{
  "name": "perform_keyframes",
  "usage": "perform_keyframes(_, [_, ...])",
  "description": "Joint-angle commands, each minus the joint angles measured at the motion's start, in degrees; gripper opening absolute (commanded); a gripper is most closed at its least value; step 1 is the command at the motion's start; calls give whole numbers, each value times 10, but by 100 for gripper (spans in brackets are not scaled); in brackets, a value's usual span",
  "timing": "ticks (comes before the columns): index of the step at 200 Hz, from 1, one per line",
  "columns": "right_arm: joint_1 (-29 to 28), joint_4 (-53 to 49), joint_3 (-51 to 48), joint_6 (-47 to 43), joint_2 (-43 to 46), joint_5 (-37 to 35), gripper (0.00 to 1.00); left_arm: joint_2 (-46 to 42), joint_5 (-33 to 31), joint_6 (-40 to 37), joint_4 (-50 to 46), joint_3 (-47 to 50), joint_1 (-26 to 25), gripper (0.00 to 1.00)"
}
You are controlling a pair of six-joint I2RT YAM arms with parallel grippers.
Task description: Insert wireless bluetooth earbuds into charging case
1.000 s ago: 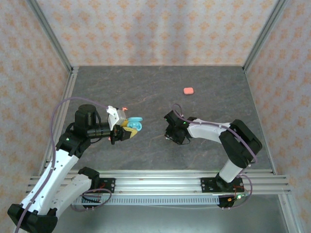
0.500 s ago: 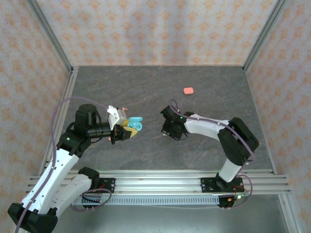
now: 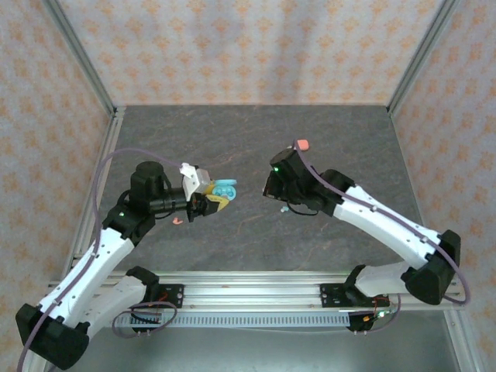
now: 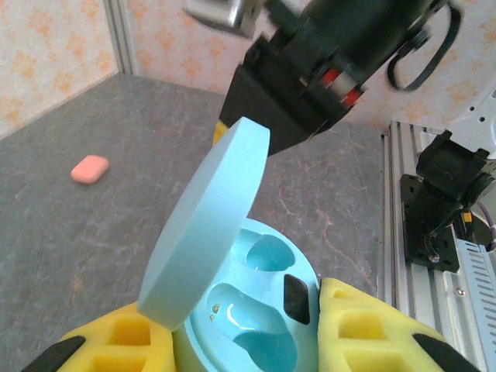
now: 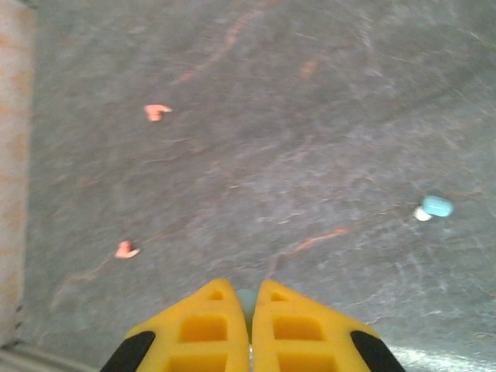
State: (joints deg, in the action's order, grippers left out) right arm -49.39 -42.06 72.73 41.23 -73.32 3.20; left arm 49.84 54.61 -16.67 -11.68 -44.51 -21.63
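The left gripper [image 3: 208, 201] is clamped on the open blue case [image 4: 256, 310], whose lid [image 4: 205, 232] is tilted up. The right gripper [image 5: 249, 293] is squeezed tight. The pale speck between its tips looks like a blue earbud [image 5: 246, 299], though it is blurred. A second blue earbud [image 5: 435, 207], a pink earbud [image 5: 157, 111] and a second pink earbud [image 5: 125, 249] lie well apart on the table [image 5: 310, 116]. The pink case [image 4: 90, 168] lies shut on the table beyond the lid.

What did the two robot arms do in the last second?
The right arm lifted off the table and stretched out, and its jaws shut on a tiny blue earbud. The left arm carried the open blue case a little toward the right arm. The left jaws kept their hold on that case, its lid stayed up, and the pink case stayed put on the table.
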Motion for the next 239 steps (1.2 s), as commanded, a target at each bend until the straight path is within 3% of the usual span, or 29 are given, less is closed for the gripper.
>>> perform_keyframes(1, [-31, -57, 40, -26, 9, -29, 5, 19, -33, -12, 59, -16, -24, 7])
perform_keyframes(57, [-83, -96, 88, -20, 18, -31, 5, 45, -56, 3, 78, -25, -38, 6])
perform_keyframes(101, [-104, -61, 74, -7, 15, 5, 5, 55, -58, 26, 81, -30, -39, 6])
perform_keyframes(175, [-106, 38, 71, -7, -1, 36, 6, 54, -49, 33, 76, -28, -40, 6])
perform_keyframes(239, [-105, 71, 73, -14, -3, 11, 7, 55, -41, 36, 75, -29, -39, 6])
